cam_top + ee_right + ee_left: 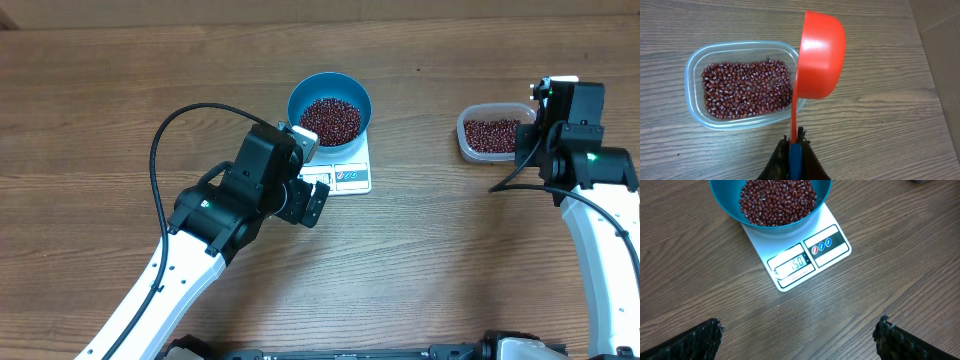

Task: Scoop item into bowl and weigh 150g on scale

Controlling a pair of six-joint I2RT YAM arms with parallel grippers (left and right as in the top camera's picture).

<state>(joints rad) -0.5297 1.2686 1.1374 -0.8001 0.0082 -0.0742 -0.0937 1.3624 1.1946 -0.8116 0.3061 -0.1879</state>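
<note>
Left gripper (799, 330) hangs wide open, empty, near the scale (810, 255); the blue bowl (725, 205) of beans (777, 200) sits on it. Right gripper (795, 145), well apart from the scale, clamps a red scoop (820, 55).

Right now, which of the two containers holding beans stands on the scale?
The round blue bowl; it sits on the white scale. The clear plastic tub rests directly on the table.
</note>
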